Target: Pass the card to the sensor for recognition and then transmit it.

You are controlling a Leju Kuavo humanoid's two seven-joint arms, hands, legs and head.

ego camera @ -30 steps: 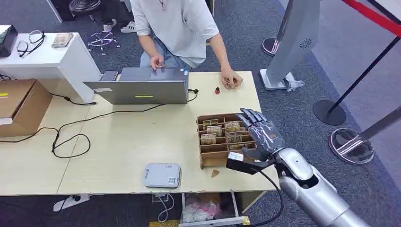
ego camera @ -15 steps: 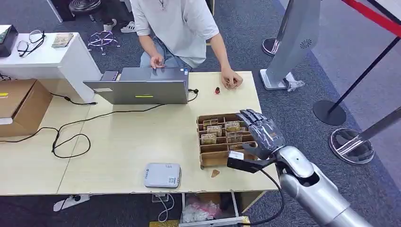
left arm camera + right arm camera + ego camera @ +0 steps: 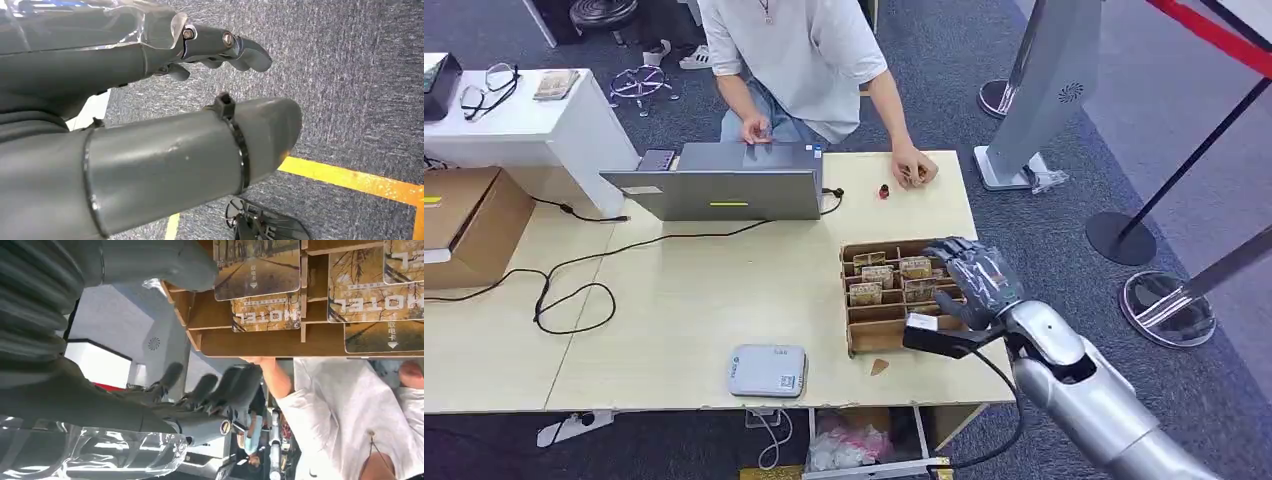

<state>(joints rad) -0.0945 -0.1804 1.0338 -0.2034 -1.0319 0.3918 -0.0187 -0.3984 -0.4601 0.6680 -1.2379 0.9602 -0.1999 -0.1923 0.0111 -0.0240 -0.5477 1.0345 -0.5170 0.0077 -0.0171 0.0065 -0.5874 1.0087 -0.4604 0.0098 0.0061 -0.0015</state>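
A brown wooden card rack (image 3: pixel 874 332) stands on the table's right side, with several hotel key cards (image 3: pixel 865 293) upright in its slots. My right hand (image 3: pixel 976 280) hovers over the rack's right column, fingers spread and holding nothing. In the right wrist view the thumb (image 3: pixel 165 260) lies beside a card (image 3: pixel 257 267) in the rack (image 3: pixel 250 340), apart from the dark fingers (image 3: pixel 215 385). The grey card sensor (image 3: pixel 767 370) lies near the table's front edge, left of the rack. My left hand (image 3: pixel 125 55) hangs over grey carpet, fingers extended and holding nothing.
A person (image 3: pixel 794 50) sits at the far side behind a laptop (image 3: pixel 724 190), one hand resting on the table (image 3: pixel 914 168). A black cable (image 3: pixel 574 290) loops across the left half. A cardboard box (image 3: pixel 464 220) sits far left. Stanchion bases (image 3: pixel 1169 310) stand right of the table.
My right hand has slid a little left and lower over the rack's right column, and its fingers have bent slightly downward. The person and the sensor have stayed put.
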